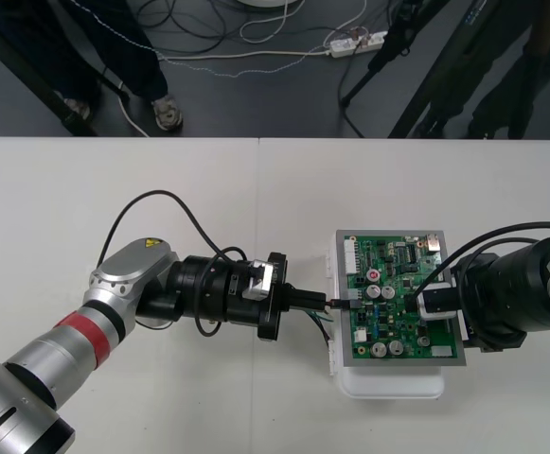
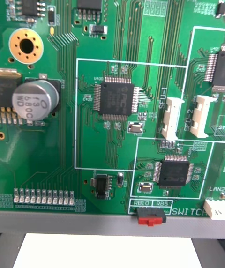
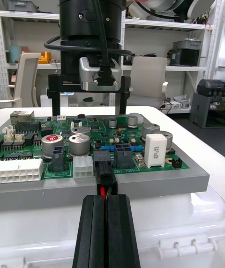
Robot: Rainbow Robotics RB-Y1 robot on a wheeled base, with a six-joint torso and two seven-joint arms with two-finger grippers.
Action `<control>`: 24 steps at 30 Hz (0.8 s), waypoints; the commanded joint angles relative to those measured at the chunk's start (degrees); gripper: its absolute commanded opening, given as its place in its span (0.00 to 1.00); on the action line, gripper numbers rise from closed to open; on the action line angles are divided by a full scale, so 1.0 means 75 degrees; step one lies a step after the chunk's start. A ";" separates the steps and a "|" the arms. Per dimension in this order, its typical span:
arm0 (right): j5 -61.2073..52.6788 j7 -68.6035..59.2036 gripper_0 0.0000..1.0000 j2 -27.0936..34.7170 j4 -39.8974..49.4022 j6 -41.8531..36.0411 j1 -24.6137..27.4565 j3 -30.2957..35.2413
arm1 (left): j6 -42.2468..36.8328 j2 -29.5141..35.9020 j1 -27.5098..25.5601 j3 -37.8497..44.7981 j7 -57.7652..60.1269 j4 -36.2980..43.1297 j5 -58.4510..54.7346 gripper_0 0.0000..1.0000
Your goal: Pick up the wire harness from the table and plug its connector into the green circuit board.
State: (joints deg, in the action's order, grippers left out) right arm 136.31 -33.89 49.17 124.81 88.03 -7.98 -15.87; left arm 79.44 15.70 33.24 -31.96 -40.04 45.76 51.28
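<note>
In the front view the board [image 1: 402, 284] sits right of centre on its white base [image 1: 388, 386], on the table [image 1: 208, 189]. The left arm comes up from the lower left corner, and the left gripper [image 1: 327, 302] lies level at mid-frame, pointing right at the board's left edge. Its fingers [image 3: 117, 230] are pressed together on the harness [image 1: 336, 307]. In the left wrist view the black plug [image 3: 106, 178] sticks out just past the fingertips, with a red wire [image 3: 101, 193] showing between them. The plug rests against a black header at the board's near edge, but I cannot tell whether it is seated. In the front view a short loop of wire [image 1: 324, 323] hangs below the fingers, just left of the base. The right arm enters from the right edge of the front view, and the right gripper [image 1: 434, 305] stands just past the board's right edge. In the left wrist view its fingers [image 3: 55, 101] are spread wide, reaching down to the far side of the board with nothing between them. The right wrist view looks straight down on the board's chips, a round capacitor [image 2: 35, 101] and a red switch [image 2: 151, 215].
</note>
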 commanded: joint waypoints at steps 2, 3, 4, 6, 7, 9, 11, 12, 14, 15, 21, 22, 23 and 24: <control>0.0036 -0.0297 1.00 -0.0075 0.0047 0.0063 -0.0190 -0.0087 | -0.0198 -0.0253 0.0396 -0.0251 0.0406 0.0075 0.0042 0.00; 0.0048 -0.0297 1.00 -0.0075 0.0058 0.0075 -0.0190 -0.0099 | -0.0198 -0.0253 0.0384 -0.0251 0.0371 0.0110 0.0042 0.00; 0.0036 -0.0309 1.00 -0.0075 0.0047 0.0075 -0.0190 -0.0099 | -0.0198 -0.0253 0.0384 -0.0263 0.0371 0.0157 0.0042 0.00; 0.0048 -0.0321 1.00 -0.0075 0.0058 0.0075 -0.0190 -0.0099 | -0.0198 -0.0253 0.0384 -0.0251 0.0347 0.0192 0.0042 0.00; 0.0036 -0.0321 1.00 -0.0075 0.0058 0.0075 -0.0190 -0.0099 | -0.0198 -0.0253 0.0396 -0.0251 0.0347 0.0204 0.0042 0.00; 0.0048 -0.0321 1.00 -0.0075 0.0047 0.0075 -0.0190 -0.0099 | -0.0198 -0.0277 0.0396 -0.0263 0.0335 0.0216 0.0042 0.00; 0.0036 -0.0321 1.00 -0.0075 0.0058 0.0075 -0.0190 -0.0087 | -0.0198 -0.0288 0.0396 -0.0251 0.0324 0.0216 0.0030 0.00; 0.0036 -0.0321 1.00 -0.0075 0.0047 0.0075 -0.0190 -0.0087 | -0.0198 -0.0300 0.0396 -0.0263 0.0300 0.0227 0.0030 0.00; 0.0036 -0.0321 1.00 -0.0075 0.0058 0.0075 -0.0190 -0.0087 | -0.0209 -0.0300 0.0396 -0.0251 0.0289 0.0251 0.0007 0.00; 0.0048 -0.0309 1.00 -0.0075 0.0047 0.0075 -0.0190 -0.0087 | -0.0209 -0.0312 0.0396 -0.0251 0.0265 0.0274 0.0019 0.00; 0.0036 -0.0309 1.00 -0.0075 0.0058 0.0075 -0.0190 -0.0087 | -0.0209 -0.0312 0.0396 -0.0251 0.0148 0.0380 0.0030 0.00; 0.0036 -0.0321 1.00 -0.0075 0.0047 0.0075 -0.0190 -0.0087 | -0.0209 -0.0312 0.0384 -0.0251 0.0113 0.0391 0.0030 0.00; 0.0025 -0.0321 1.00 -0.0075 0.0058 0.0075 -0.0190 -0.0099 | -0.0209 -0.0312 0.0396 -0.0251 0.0089 0.0427 0.0030 0.00; 0.0036 -0.0321 1.00 -0.0075 0.0058 0.0075 -0.0190 -0.0099 | -0.0209 -0.0312 0.0396 -0.0251 0.0066 0.0438 0.0030 0.00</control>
State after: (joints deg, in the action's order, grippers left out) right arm 136.33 -33.91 49.14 124.78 88.26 -7.98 -15.87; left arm 79.30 15.62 33.54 -32.33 -40.05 46.23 51.29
